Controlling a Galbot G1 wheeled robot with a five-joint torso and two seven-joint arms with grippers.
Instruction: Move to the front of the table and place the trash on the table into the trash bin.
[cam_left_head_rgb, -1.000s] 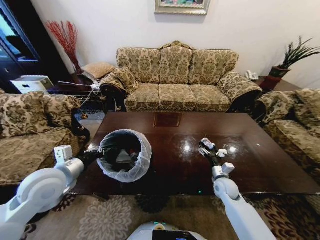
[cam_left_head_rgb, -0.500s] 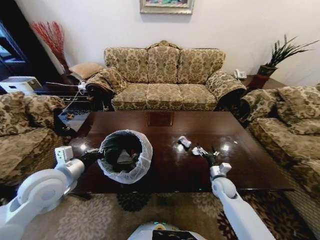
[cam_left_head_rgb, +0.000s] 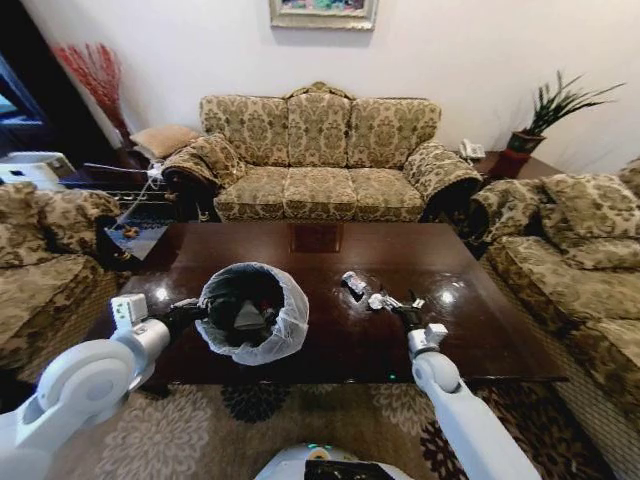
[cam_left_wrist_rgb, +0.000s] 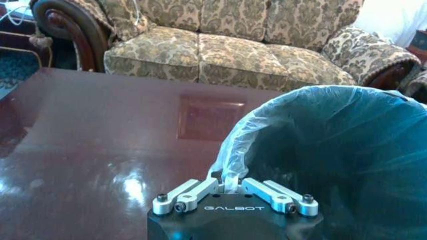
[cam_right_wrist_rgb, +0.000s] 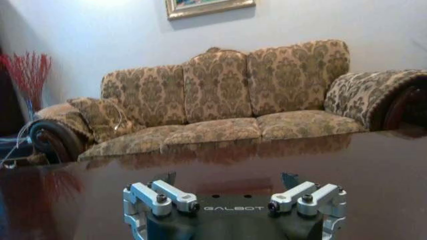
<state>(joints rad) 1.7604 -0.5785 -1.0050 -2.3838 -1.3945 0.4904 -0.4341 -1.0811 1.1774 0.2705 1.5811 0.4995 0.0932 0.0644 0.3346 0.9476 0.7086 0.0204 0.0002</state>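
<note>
two small bits of trash (cam_left_head_rgb: 354, 283) lay on the table (cam_left_head_rgb: 470, 320), a silvery one and a little white one (cam_left_head_rgb: 377, 301) close by it. they sat just in front of the right gripper (cam_left_head_rgb: 404, 311) and a bit to its left, near it but not touching it. the right gripper hung low over the dark shiny table top, and its fingers (cam_right_wrist_rgb: 291, 180) were spread wide with nothing between them. past it, at the far side of the table, stood the flowery sofa (cam_left_head_rgb: 318, 160).

the trash bin (cam_left_head_rgb: 250, 311) was off to the left of the right gripper, well apart from the trash. it was black, with a whitish bag (cam_left_wrist_rgb: 235, 145) folded over its rim, and some things lay inside it. the left gripper (cam_left_wrist_rgb: 227, 186) was pinched tight on the bag at the bin's rim, holding the bin above the near left part of the table. an armchair (cam_left_head_rgb: 40, 260) stood beyond the left arm, and another one (cam_left_head_rgb: 580, 250) was on the right side.
</note>
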